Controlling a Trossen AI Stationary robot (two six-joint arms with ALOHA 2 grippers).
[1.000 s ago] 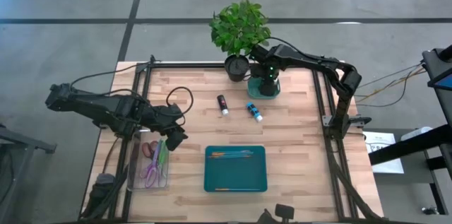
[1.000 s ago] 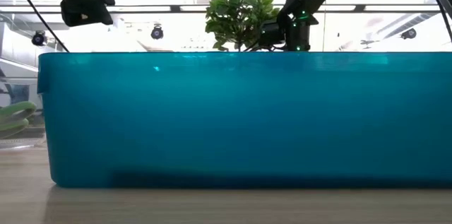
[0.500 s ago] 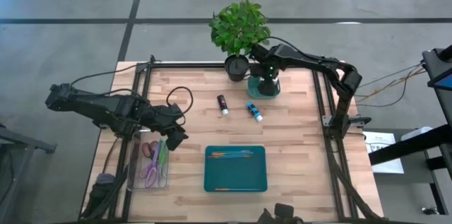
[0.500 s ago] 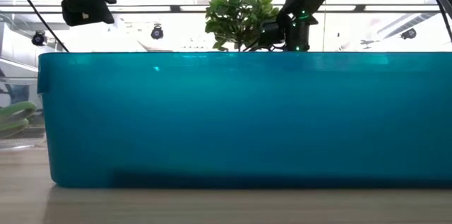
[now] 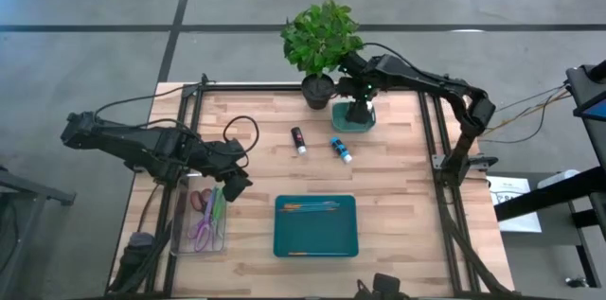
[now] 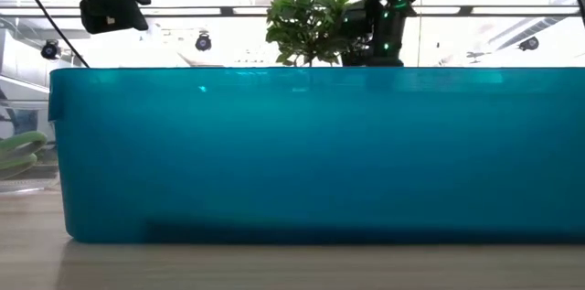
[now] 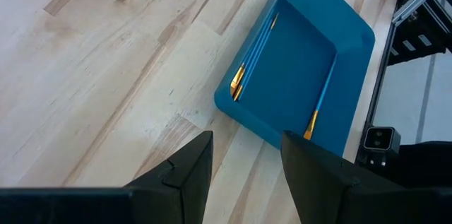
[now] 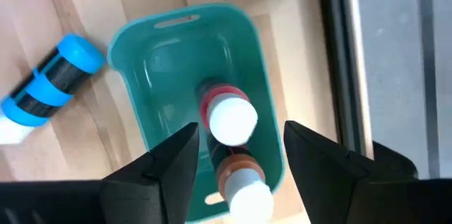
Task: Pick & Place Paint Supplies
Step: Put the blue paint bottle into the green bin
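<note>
Two white-capped paint bottles, a red one [image 8: 232, 119] and a brownish one [image 8: 244, 181], stand upright in a small teal bin [image 8: 152, 61] at the back of the table, just right [image 5: 352, 122] of centre. My right gripper [image 8: 240, 136] hovers open above them, a finger on either side, touching neither. A blue bottle [image 5: 341, 149] and a dark bottle [image 5: 298, 139] lie on their sides on the wood. Thin brushes [image 7: 254, 51] lie in the teal tray [image 5: 284, 238]. My left gripper [image 5: 234, 185] waits open at the left, left of the tray.
A potted plant [image 5: 320, 40] stands just behind the small bin, close to my right arm. A clear container [image 5: 204, 217] holding scissors sits at the near left. Black frame rails [image 5: 431, 139] run along the table's edges. Bare wood lies between the loose bottles and the tray.
My right gripper has risen a little above the small teal bin, still pointing down; the bottles in the bin stay upright. The left arm has kept still.
</note>
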